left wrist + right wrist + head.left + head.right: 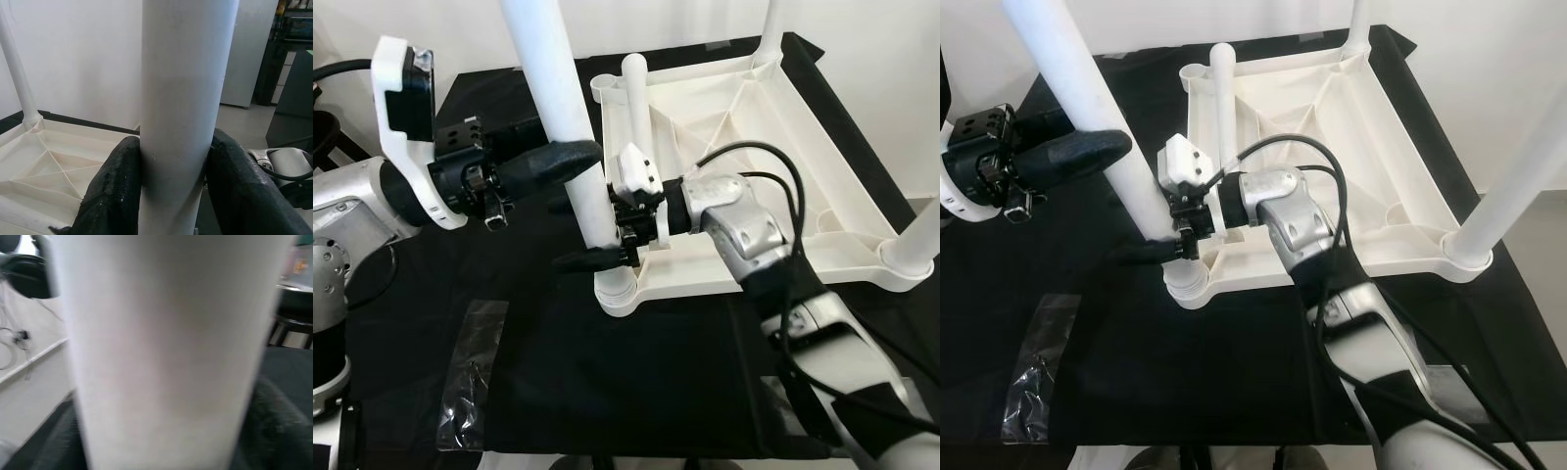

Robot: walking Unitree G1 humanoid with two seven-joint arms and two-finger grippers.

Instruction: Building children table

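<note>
A white children's table top (pixel 803 127) lies upside down on a black cloth. A white leg (pixel 570 117) stands tilted in the near-left corner socket (pixel 619 294). My left gripper (pixel 578 174) is shut on this leg at mid height, its black fingers (pixel 117 186) pressing both sides. Low on the same leg, just above the socket, my right gripper (pixel 607 257) is open around it, and the leg (pixel 161 342) fills the space between its fingers. Two more legs stand fitted at the far-right corner (pixel 770 29) and the near-right corner (pixel 922 235).
A loose white leg (pixel 636 98) lies across the underside of the top by the far-left socket. A clear plastic bag (pixel 470 372) lies on the black cloth (pixel 607 392) at the near left. White walls stand behind.
</note>
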